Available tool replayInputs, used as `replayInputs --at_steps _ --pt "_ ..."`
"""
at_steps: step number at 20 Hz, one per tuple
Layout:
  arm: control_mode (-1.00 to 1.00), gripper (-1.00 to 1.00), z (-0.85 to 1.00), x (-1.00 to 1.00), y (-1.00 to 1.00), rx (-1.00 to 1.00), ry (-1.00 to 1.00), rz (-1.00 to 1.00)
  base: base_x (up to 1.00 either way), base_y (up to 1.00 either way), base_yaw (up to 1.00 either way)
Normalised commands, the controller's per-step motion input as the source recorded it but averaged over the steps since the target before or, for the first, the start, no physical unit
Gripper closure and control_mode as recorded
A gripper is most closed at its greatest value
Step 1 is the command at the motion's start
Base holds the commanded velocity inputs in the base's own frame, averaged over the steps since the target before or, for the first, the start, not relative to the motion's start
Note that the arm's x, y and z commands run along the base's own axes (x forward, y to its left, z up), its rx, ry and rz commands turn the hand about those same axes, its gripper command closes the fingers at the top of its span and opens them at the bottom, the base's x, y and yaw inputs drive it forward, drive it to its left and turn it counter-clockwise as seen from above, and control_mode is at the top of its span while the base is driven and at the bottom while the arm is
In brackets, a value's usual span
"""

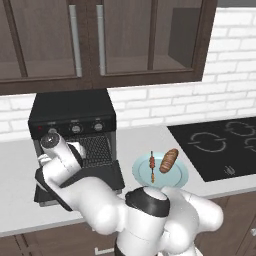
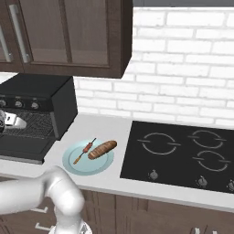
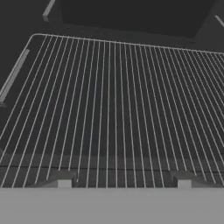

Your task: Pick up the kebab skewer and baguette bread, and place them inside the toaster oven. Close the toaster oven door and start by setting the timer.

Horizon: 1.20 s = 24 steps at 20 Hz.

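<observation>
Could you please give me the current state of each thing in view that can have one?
toaster oven: open, wire rack bare
toaster oven door: dropped down flat
kebab skewer: lying on the plate, untouched
baguette bread: lying on the plate beside the skewer, untouched
pincer: open, holding nothing, over the rack
upper cabinet doors: shut

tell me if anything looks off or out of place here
Nothing is spilled or damaged. The one oddity: the open gripper faces a bare wire rack in the toaster oven, while the kebab skewer and baguette bread lie on the plate.
</observation>
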Motion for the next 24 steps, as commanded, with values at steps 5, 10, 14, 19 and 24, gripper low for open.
replayInputs --at_steps 5,10,14,19,24 --pt "-1.0 -1.0 -0.88 -0.86 0.0 -0.05 0.31 0.0 0.0 0.0 0.0" --pt "-1.0 -1.0 -0.85 -0.94 0.0 -0.04 0.31 0.0 0.0 0.0 0.0" --pt "-1.0 -1.0 -0.31 -0.69 -0.06 -0.02 0.14 0.0 0.0 0.0 0.0" --pt "-1.0 -1.0 0.91 -0.67 -0.5 0.0 -0.14 0.0 0.0 0.0 0.0" --pt "-1.0 -1.0 0.3 -0.46 -0.83 0.01 -0.03 -0.04 0.0 0.0 0.0"
